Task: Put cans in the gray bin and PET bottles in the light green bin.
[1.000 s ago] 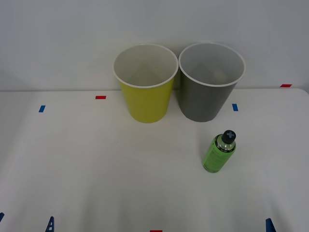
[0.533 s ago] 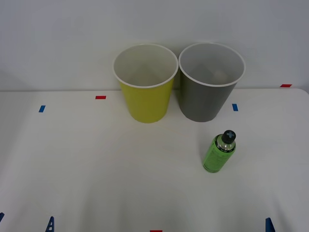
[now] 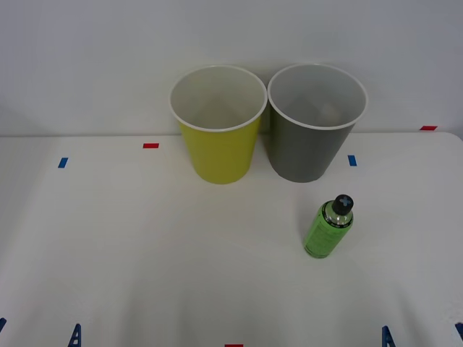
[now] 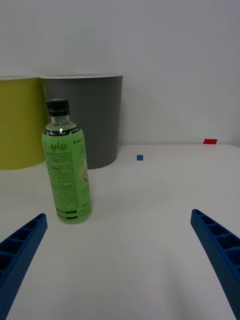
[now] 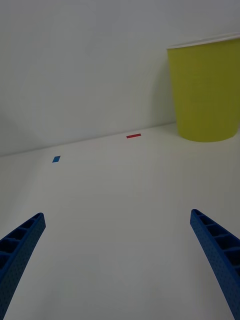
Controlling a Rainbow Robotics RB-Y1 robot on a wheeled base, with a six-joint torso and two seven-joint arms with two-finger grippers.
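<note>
One upright PET bottle [image 4: 66, 162] stands ahead of your wide-open, empty right end effector [image 4: 120, 260], the nearer one.

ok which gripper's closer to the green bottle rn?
Right. The right gripper faces the green bottle at close range, open; the left gripper sits far across the table, before the light green bin.

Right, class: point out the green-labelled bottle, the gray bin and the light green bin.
PET bottle [image 3: 326, 231]: front view, on its green label.
Gray bin [image 3: 302, 153]: front view, on its dark outer wall.
Light green bin [image 3: 219, 155]: front view, on its lime outer wall.
</note>
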